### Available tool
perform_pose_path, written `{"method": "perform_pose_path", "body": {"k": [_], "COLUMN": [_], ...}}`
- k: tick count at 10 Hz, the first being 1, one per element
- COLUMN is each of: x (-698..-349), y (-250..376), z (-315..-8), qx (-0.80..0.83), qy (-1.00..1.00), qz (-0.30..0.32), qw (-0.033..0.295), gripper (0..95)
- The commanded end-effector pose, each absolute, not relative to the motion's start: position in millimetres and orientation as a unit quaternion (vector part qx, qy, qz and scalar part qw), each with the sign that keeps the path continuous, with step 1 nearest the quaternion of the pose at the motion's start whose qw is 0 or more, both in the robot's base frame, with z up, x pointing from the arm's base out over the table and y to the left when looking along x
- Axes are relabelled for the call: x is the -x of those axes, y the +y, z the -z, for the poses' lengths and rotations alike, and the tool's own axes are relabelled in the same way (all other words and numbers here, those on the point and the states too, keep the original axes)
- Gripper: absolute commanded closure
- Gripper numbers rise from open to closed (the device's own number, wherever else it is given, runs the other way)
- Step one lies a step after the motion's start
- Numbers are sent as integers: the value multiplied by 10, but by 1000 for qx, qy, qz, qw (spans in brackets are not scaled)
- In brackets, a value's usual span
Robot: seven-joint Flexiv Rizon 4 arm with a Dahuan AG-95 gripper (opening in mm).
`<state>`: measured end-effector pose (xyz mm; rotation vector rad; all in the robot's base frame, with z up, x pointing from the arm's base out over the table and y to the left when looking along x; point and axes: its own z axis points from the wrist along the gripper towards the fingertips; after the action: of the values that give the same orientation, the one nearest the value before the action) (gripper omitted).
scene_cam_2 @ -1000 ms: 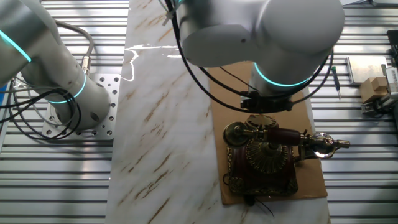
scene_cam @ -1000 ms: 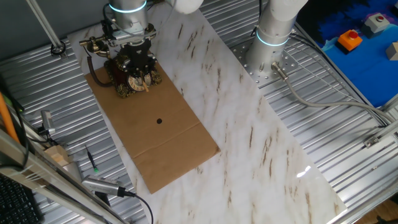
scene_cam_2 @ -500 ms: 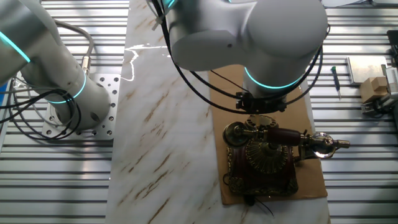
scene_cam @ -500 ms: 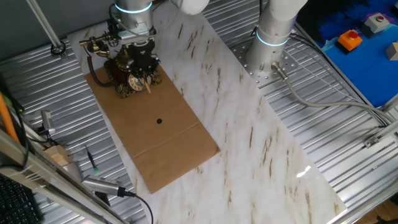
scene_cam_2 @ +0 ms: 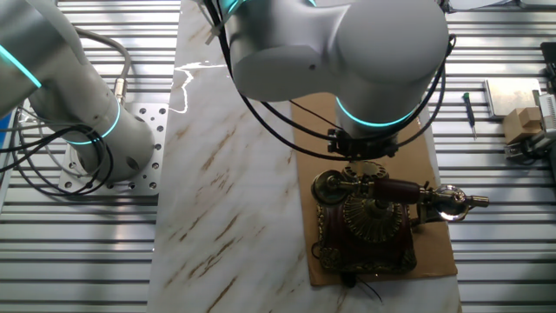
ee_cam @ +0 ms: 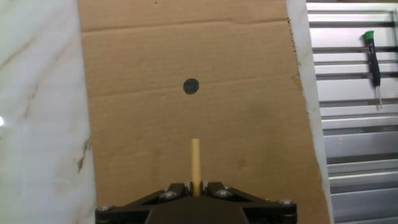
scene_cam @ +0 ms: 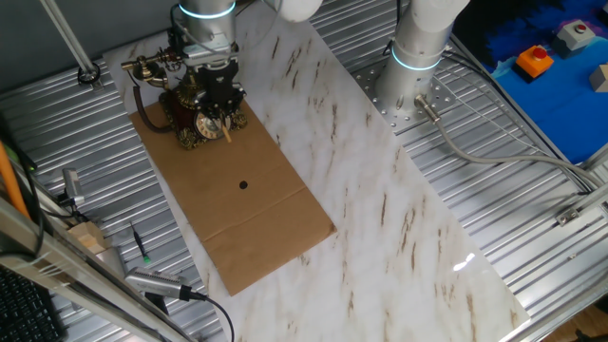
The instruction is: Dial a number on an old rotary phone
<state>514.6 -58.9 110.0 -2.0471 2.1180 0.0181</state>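
The old rotary phone [scene_cam: 198, 112] is dark brown with brass trim and stands at the far end of a cardboard sheet [scene_cam: 242, 204]. Its pale dial [scene_cam: 211, 125] faces the sheet. From the other side I see its handset [scene_cam_2: 395, 189] resting across the top. My gripper [scene_cam: 220, 103] hangs just in front of the phone and is shut on a thin tan wooden stick [ee_cam: 195, 163]. The stick's tip [scene_cam: 226, 134] is at the dial's edge. In the hand view the stick points out over bare cardboard and the phone is out of view.
A black dot [ee_cam: 191, 86] marks the cardboard. A green-handled screwdriver [ee_cam: 374, 59] lies on the ribbed metal beside the marble board [scene_cam: 380, 209]. A second arm's base [scene_cam: 413, 76] stands at the far side. Wooden blocks [scene_cam_2: 524, 126] sit on the metal.
The arm has barely moved, and the stick is still by the dial's edge. The phone has not moved.
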Motion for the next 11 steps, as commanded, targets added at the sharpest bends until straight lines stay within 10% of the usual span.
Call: {"method": "perform_pose_path", "body": {"k": [1, 11], "x": [-5141, -5140], "y": [-579, -541], "z": [-1100, -1061], "qx": [689, 689], "qy": [717, 717], "qz": [-6, 1], "qw": [102, 110], "gripper": [950, 950]}}
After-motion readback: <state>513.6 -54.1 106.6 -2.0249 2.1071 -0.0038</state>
